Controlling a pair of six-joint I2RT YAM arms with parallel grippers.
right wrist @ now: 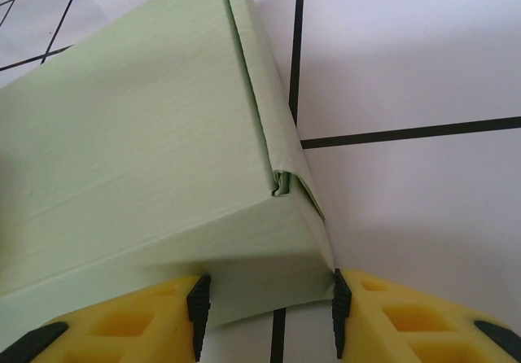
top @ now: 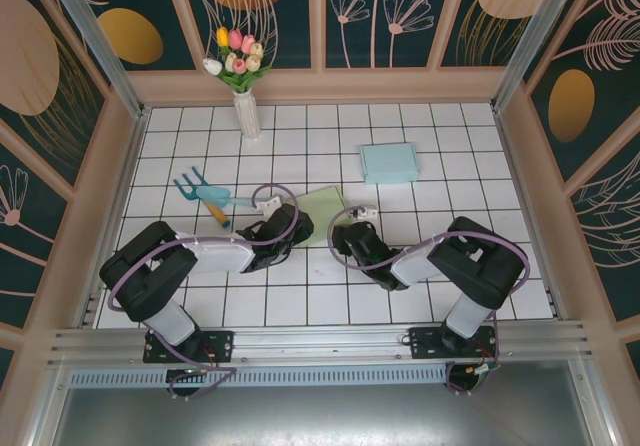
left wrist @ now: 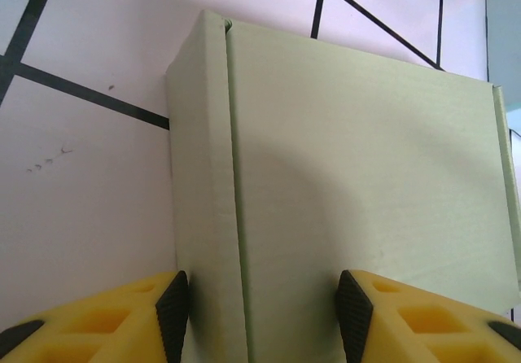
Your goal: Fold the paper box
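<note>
**A:** Since the green paper box [top: 322,206] lies on the tiled table [top: 200,126] between both arms, what worries you?

**B:** My left gripper [left wrist: 263,314] straddles its folded side wall, and my right gripper [right wrist: 269,304] straddles its near corner. The pads touch cardboard, but I cannot tell whether either truly bites. If one arm pulls harder, I expect the tucked flap [right wrist: 282,184] to pop out or the wall to crease.

The green paper box [top: 322,209] lies flat, flanked by the left gripper [top: 289,228] and right gripper [top: 341,234] — both seemingly touching its near edge.
</note>
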